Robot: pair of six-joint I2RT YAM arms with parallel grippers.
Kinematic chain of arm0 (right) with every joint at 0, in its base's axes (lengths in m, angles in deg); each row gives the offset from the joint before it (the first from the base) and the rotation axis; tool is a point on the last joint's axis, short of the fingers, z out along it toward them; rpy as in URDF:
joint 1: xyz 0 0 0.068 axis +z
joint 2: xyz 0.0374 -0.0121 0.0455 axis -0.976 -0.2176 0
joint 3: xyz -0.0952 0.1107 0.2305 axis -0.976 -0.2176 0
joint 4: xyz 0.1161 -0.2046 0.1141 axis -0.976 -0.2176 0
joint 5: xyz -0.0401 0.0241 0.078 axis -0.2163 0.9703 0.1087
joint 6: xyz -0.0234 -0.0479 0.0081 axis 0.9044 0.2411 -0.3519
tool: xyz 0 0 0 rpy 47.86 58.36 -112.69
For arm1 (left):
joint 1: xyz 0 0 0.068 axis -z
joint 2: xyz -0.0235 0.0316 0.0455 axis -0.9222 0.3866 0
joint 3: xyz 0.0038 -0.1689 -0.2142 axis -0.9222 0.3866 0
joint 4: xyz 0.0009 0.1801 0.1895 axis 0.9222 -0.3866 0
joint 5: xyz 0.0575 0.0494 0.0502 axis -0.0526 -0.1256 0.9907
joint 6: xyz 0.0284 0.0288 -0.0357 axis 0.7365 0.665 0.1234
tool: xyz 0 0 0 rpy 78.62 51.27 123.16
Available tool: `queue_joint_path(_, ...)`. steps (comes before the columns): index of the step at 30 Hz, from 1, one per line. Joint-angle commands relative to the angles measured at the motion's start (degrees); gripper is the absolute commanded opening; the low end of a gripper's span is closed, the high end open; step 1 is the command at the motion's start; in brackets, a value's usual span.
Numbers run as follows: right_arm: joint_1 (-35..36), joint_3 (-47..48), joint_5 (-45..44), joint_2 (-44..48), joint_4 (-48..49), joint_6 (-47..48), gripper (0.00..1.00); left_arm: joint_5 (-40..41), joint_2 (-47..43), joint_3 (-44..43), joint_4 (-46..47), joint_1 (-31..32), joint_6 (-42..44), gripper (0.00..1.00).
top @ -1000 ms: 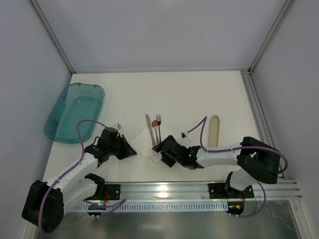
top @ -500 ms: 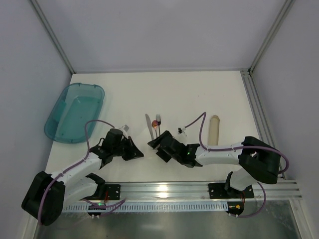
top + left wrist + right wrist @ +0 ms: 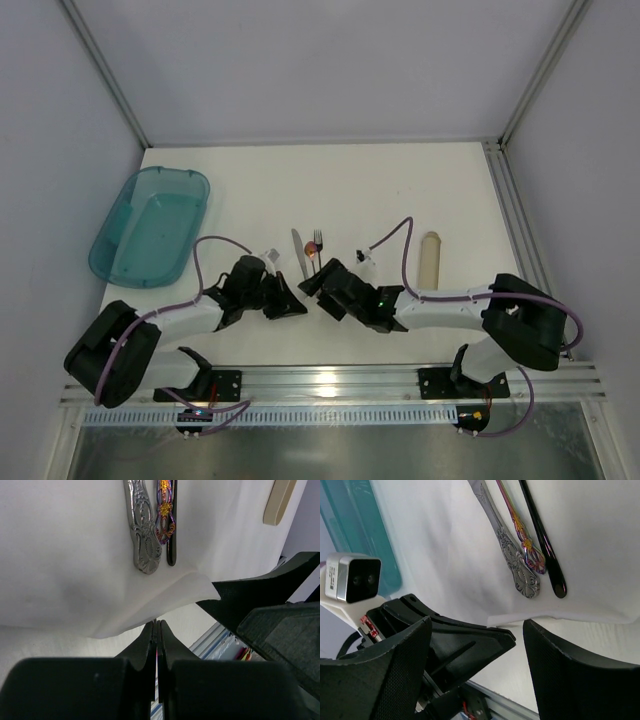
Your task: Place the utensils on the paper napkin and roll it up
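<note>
Seen from above, two robot arms meet at the near edge of a white table (image 3: 400,190), where the utensils (image 3: 311,248) lie side by side on the paper napkin (image 3: 65,570), handles pointing toward the arms. They are a silver ornate-handled knife (image 3: 512,562), an iridescent-handled piece (image 3: 522,535) and a black-handled fork (image 3: 545,555). The left gripper (image 3: 292,305) has swung in from the left over the last second. A second ago it was well off to the side; now it sits just below the handles, almost touching the right gripper (image 3: 315,295). Its jaws are pressed fully together, with the tips right at the napkin's near edge, which curls up off the table there. It cannot be told whether paper is pinched between them. The right gripper has edged slightly up and left since then, and its jaws are spread wide with nothing in them, framing that same raised edge and the left gripper's tips. The utensils themselves have not shifted. Placing looks complete, so the change probably marks the start of rolling, with both grippers gathered at the edge to be turned over the handles. A translucent teal tub (image 3: 150,225) sits well apart to the far left, and a tan tube (image 3: 430,262) lies off to the right, both where they were before.
</note>
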Motion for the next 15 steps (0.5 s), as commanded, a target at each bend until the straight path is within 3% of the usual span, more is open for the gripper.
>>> queue_joint_path(1,-0.42,0.57,-1.61,4.82,0.16,8.87,0.74,0.3,1.29,-2.97,5.44,0.98,-0.18,0.0)
queue_joint_path(5,-3.83,0.13,2.86,7.9,0.24,24.86,0.74,2.23,2.0,-4.38,3.87,1.16,0.26,0.0)
queue_joint_path(6,-5.16,-0.22,4.78,8.08,2.94,33.33,0.72,2.93,2.17,-4.81,3.6,1.25,0.61,0.0)
queue_joint_path(10,-15.34,-1.19,35.21,4.93,11.66,50.09,0.65,3.38,3.22,-5.87,2.9,1.25,1.05,0.0)
queue_joint_path(15,-18.7,-0.57,46.02,3.51,9.22,66.79,0.58,4.17,4.11,-6.23,2.02,1.42,1.58,0.0)
